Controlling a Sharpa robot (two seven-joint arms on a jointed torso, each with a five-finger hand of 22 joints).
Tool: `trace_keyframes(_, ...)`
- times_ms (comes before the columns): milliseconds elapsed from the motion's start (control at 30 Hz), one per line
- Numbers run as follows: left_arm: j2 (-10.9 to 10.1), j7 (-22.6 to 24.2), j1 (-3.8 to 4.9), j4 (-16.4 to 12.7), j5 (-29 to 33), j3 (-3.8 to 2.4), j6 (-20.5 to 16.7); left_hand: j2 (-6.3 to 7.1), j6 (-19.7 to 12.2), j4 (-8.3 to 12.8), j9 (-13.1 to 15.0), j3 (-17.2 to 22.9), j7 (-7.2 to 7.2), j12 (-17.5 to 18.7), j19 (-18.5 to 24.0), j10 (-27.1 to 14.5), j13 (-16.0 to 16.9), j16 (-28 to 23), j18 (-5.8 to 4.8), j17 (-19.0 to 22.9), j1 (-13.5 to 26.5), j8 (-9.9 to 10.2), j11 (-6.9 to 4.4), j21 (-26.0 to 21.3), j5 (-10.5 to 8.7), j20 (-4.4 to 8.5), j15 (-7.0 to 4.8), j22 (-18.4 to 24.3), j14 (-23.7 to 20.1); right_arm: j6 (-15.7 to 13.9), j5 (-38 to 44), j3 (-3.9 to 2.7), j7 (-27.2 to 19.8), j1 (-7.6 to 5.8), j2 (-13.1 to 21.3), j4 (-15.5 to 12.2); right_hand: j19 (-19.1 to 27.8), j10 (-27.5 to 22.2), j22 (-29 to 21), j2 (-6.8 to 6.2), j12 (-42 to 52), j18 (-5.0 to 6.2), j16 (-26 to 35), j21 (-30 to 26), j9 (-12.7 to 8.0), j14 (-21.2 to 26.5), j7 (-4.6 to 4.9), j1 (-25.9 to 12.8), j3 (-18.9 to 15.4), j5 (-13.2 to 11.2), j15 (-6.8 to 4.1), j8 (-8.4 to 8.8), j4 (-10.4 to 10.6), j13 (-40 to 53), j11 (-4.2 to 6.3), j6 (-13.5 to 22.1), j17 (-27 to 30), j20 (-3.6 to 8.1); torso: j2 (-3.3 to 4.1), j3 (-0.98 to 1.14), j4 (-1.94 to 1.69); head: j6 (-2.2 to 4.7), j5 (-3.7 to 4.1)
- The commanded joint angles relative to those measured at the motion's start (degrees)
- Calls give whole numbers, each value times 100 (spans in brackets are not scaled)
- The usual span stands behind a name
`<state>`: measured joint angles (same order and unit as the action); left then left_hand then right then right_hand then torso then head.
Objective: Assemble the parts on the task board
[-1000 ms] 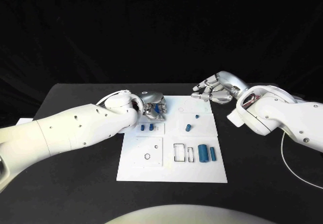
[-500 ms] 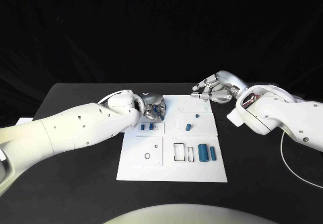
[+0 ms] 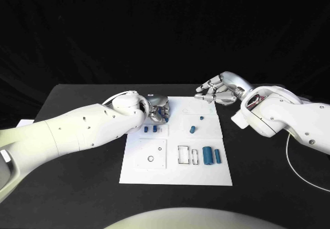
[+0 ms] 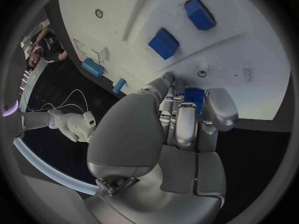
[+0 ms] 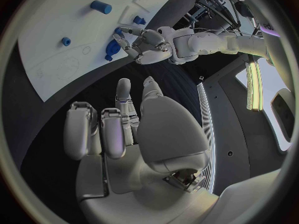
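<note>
The white task board [image 3: 175, 179] lies in the middle of the table. My left hand [image 3: 157, 108] hovers over its far left corner and holds a small blue part [image 4: 194, 95] between its fingertips; from the right wrist that part [image 5: 112, 49] shows beside the left hand [image 5: 147, 43]. Just nearer on the board stand two blue blocks [image 3: 150, 129], also seen from the left wrist [image 4: 164, 43]. A short blue part [image 3: 193, 129] and a tiny blue peg [image 3: 201, 118] sit mid-board. Two blue cylinders [image 3: 211, 156] lie at the right. My right hand [image 3: 220, 89] hangs past the board's far right corner, fingers apart, holding nothing.
Rectangular slots [image 3: 183, 155] lie beside the cylinders, and a square plate with a ring hole [image 3: 152, 159] sits at the board's near left. Black table [image 3: 76, 191] surrounds the board. A thin white cable [image 3: 292, 164] runs along the right side.
My left hand has shifted slightly right and nearer over the board's far left corner, the blue part still in its fingers. The right hand has barely moved.
</note>
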<state>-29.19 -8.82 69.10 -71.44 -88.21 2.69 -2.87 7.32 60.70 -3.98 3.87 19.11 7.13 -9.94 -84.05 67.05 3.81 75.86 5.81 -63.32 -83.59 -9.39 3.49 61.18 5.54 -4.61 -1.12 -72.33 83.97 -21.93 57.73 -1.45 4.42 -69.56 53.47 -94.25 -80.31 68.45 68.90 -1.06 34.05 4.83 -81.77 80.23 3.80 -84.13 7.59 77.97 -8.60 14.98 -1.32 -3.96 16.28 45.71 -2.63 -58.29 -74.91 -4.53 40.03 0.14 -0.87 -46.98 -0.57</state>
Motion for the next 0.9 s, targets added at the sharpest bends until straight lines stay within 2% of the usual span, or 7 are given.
trace_keyframes(33,28,6,-35,-12,-2,16,124,43,6,-2,-8,60,6,44,-146,43,-6,-22,-56,23,26,53,10,49,-11,49,-23,-19,145,77,21,0,-52,4,-7,-6,22,-22,-4,31,12,-52,30,-30,8,-362,-2,8,0,31,-31,-4,-41,-8,-2,-29,-490,7,-1,1,3,5,6)
trace_keyframes(467,21,-50,-39,-37,16,16,233,198,-119,97,-9,307,58,406,-112,-162,-16,-29,-45,153,111,321,101,-35,13,1,45,0,127,101,21,0,-54,4,-10,1,22,-23,-5,32,12,-51,29,-31,9,-363,-3,13,-1,34,-31,-6,-44,-8,-1,-34,-490,8,-2,3,-5,-18,17)
trace_keyframes(633,24,-22,-39,-43,51,16,226,166,-50,122,6,403,60,411,-110,-77,1,-14,-43,160,118,330,91,-25,20,-5,39,-13,127,107,21,0,-56,4,-16,4,22,-23,-5,32,12,-51,29,-31,9,-363,-3,13,-1,34,-31,-6,-44,-8,-1,-34,-490,8,-1,2,-2,-21,9)
trace_keyframes(900,30,53,-40,-37,104,16,92,49,314,249,57,705,5,364,-139,352,42,-7,-62,250,93,249,-5,147,-7,36,-32,-137,120,115,21,0,-56,4,-23,10,21,-23,-3,34,11,-52,31,-30,11,-362,-5,26,-3,35,-33,-11,-49,-10,1,-44,-488,8,-2,1,-3,-16,12)
